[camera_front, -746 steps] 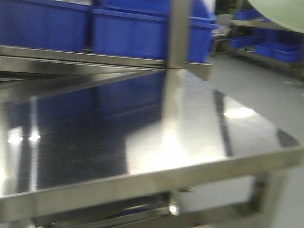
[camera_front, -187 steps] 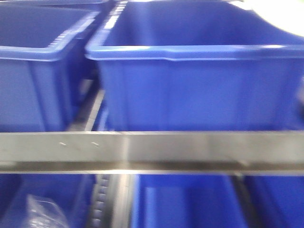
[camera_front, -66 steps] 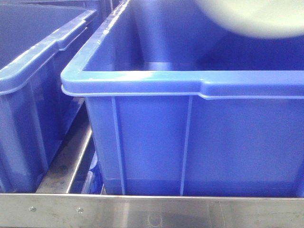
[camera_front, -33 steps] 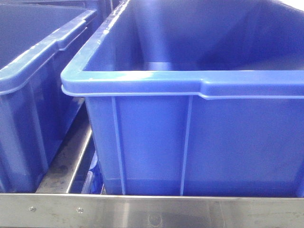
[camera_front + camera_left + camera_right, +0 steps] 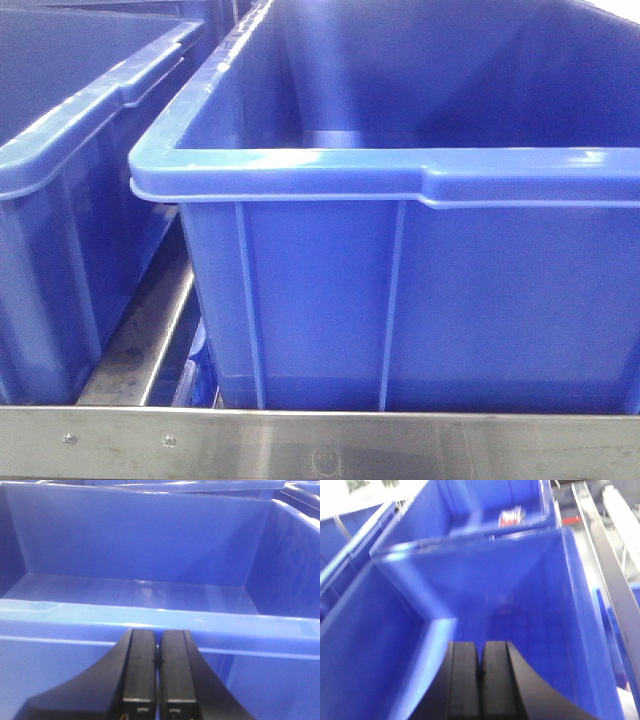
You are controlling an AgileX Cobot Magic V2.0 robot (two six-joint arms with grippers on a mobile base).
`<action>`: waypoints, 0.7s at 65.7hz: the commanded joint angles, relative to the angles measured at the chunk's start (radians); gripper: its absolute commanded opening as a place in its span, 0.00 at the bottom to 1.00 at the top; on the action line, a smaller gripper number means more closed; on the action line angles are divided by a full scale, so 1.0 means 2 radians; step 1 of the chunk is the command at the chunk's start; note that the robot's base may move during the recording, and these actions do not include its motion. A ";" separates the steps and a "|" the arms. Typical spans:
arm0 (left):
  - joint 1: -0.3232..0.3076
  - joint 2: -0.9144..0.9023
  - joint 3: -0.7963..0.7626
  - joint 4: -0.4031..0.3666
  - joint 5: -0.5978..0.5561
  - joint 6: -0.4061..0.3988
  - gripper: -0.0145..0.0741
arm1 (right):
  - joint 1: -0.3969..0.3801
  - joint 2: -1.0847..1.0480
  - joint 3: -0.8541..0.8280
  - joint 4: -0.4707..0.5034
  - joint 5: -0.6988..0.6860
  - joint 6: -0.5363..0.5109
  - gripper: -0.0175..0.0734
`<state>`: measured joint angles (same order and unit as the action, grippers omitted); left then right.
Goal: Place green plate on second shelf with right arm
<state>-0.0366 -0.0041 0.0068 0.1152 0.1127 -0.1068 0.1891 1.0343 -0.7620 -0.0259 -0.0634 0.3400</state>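
The green plate shows in none of the present views. My left gripper (image 5: 158,632) is shut with its jaws pressed together and nothing between them. It sits just in front of the near rim of a blue bin (image 5: 210,625). My right gripper (image 5: 481,645) is shut too, with nothing seen between its jaws, and hangs over the inside of a deep blue bin (image 5: 530,595). Neither gripper shows in the front view.
A large blue bin (image 5: 400,300) fills the front view, with a second blue bin (image 5: 60,200) to its left. Both stand behind a steel shelf rail (image 5: 300,445). More blue bins (image 5: 485,505) and a steel rack rail (image 5: 610,580) show in the right wrist view.
A pale round blur at the top of the front view earlier is gone from the frame. Further back, the view went from a bare steel shelf to the blue bins.
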 commanded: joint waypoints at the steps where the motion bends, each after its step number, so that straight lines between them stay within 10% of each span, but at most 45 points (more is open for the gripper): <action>1: 0.000 -0.009 0.020 -0.001 -0.045 -0.001 0.31 | 0.001 -0.009 -0.019 -0.006 -0.039 -0.001 0.25; 23: -0.001 -0.009 0.020 -0.001 -0.045 -0.001 0.31 | -0.077 -0.170 0.007 -0.015 0.072 -0.011 0.25; 46: -0.001 -0.009 0.020 -0.001 -0.045 -0.001 0.31 | -0.087 -0.412 0.133 -0.198 0.101 -0.030 0.25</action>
<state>-0.0366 -0.0041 0.0068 0.1152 0.1127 -0.1068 0.0204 0.2587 -0.5252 -0.3692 0.2069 0.2872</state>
